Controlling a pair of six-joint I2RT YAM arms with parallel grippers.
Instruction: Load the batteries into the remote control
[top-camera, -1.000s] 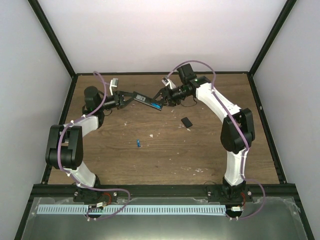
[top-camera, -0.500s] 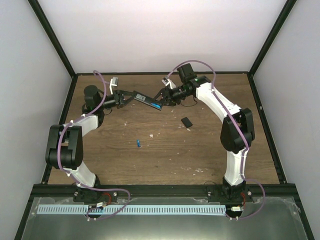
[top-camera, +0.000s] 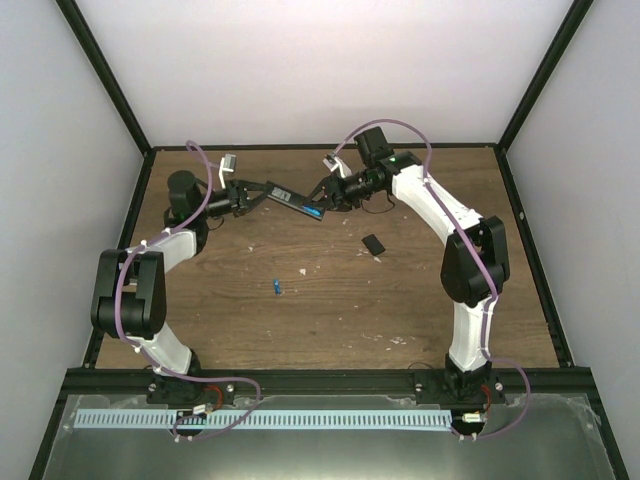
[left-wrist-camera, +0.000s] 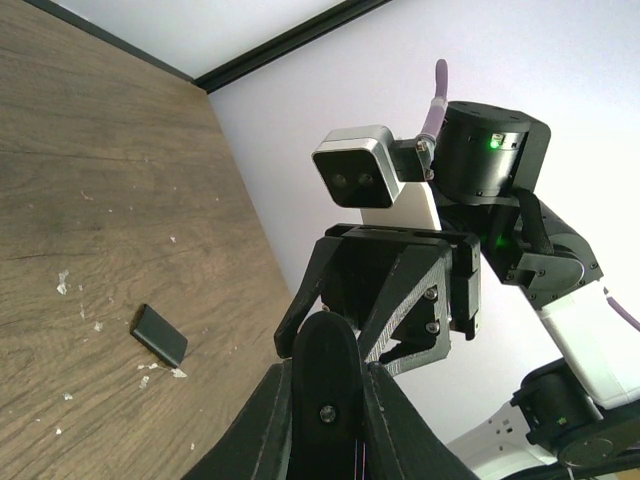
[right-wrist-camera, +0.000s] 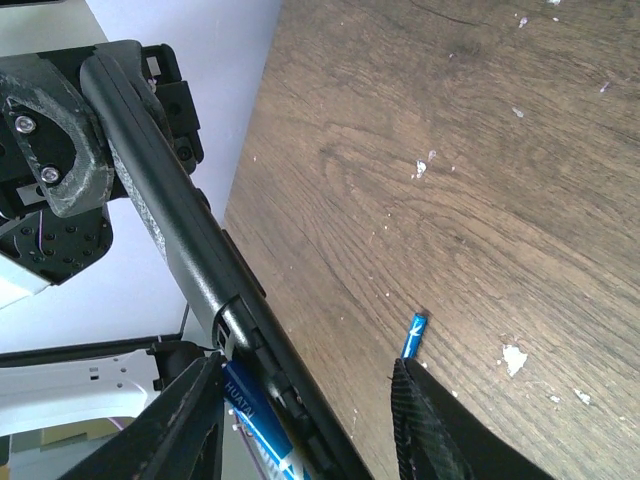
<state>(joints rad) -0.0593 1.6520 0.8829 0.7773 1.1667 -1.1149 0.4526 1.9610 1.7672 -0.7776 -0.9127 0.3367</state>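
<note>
Holding the long slim black remote control (top-camera: 290, 201) up over the far side of the wooden counter (top-camera: 330, 310), the left gripper (top-camera: 258, 193) is clamped on one end. The right gripper (right-wrist-camera: 302, 362) has its fingers spread round the other end, with a tiny bright-blue cylinder battery (right-wrist-camera: 255, 420) against the remote between them. The second blue battery (top-camera: 276, 287) lies mid-counter, and the small black rectangular cover (top-camera: 373, 244) is nearer the right edge.

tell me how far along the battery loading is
Done: the cover is off and lies on the table; the left gripper holds the remote control up. In hand: one battery sits at the remote's open bay, between the fingers of the right gripper. Left: the second battery lies on the table, and the cover needs refitting.
</note>
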